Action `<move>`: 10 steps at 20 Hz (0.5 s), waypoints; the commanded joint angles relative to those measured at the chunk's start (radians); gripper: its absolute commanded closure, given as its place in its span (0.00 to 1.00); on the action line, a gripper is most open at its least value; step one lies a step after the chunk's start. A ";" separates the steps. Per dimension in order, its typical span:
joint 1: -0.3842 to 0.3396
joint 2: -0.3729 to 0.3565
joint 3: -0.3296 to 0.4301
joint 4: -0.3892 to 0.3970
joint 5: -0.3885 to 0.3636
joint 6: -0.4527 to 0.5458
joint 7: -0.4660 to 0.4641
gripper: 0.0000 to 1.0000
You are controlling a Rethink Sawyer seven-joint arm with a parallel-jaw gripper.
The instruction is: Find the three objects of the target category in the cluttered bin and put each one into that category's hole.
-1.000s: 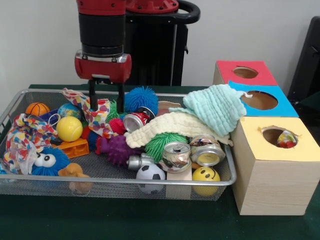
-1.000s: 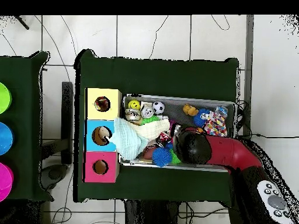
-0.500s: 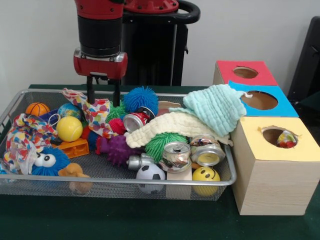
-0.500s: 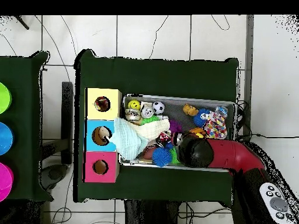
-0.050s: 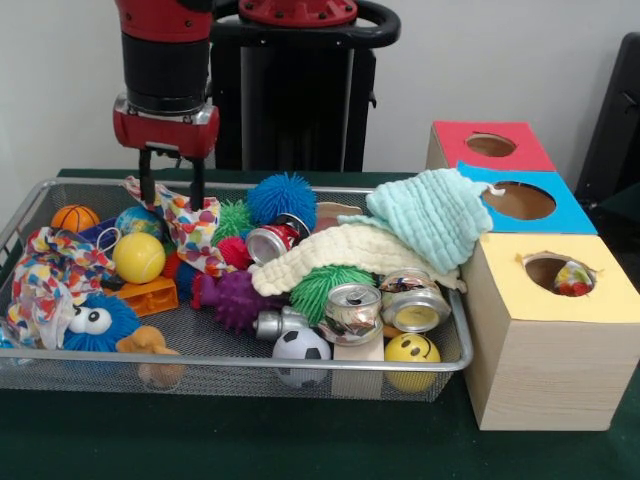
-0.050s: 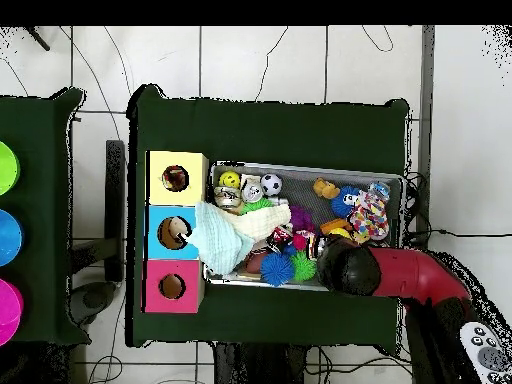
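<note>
My gripper point(image 5: 172, 190) hangs open over the far left part of the wire bin point(image 5: 300, 365), its fingertips just above a spotted colourful cloth point(image 5: 196, 228); nothing sits between them. In the bin lie a red can point(image 5: 272, 241), two crushed silver cans point(image 5: 352, 308) point(image 5: 414, 301), a yellow ball point(image 5: 138, 257), a soccer ball point(image 5: 301, 347), a smiley ball point(image 5: 412, 349) and several spiky balls. A cream cloth point(image 5: 340, 255) and a mint cloth point(image 5: 432, 213) drape over the right side. From overhead, the arm's head point(image 6: 346, 268) hides the fingers.
Right of the bin stand three boxes with round holes: yellow point(image 5: 550, 350), blue point(image 5: 560, 215), red point(image 5: 530, 150). Something shiny shows inside the yellow hole point(image 5: 570, 277). The mint cloth reaches onto the blue box. A blue fuzzy toy with eyes point(image 5: 95, 320) lies at the bin's front left.
The gripper has sunk slightly and shifted to the left in the front view, from beside the blue spiky ball to above the spotted cloth. It stayed open and empty.
</note>
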 commanded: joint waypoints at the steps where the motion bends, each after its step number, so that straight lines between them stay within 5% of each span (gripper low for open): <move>1: 0.030 0.126 0.040 -0.017 -0.126 -0.050 -0.081 0.00; 10: 0.047 0.185 0.046 -0.003 -0.157 -0.091 -0.032 0.00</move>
